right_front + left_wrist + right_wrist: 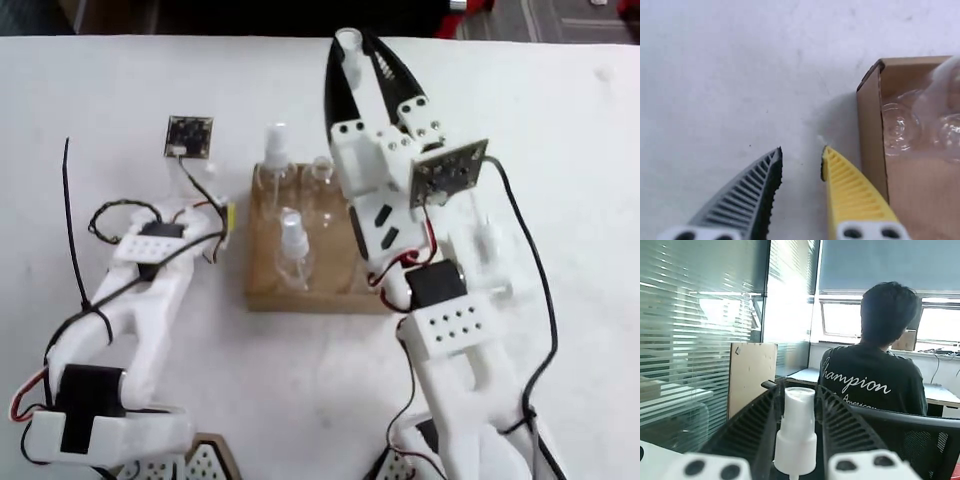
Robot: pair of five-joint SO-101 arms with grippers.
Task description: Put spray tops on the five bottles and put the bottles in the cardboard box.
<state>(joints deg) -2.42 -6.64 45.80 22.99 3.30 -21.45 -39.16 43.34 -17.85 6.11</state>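
Right wrist view: right claw (797, 390), held level, clamps spray top (796, 440).

White table (120, 90), matte surface, evenly lit. Horizontal blinds (690, 315) with strong daylight behind. Windows (840, 320) beneath a dark shade (880, 265). Brown board (752, 375) upright beside a far desk (802, 374). Black mesh chair (920, 440).

White table (120, 90), window blinds (695, 315), a brown board (752, 375) upright beside the blinds, a black chair (910, 440)
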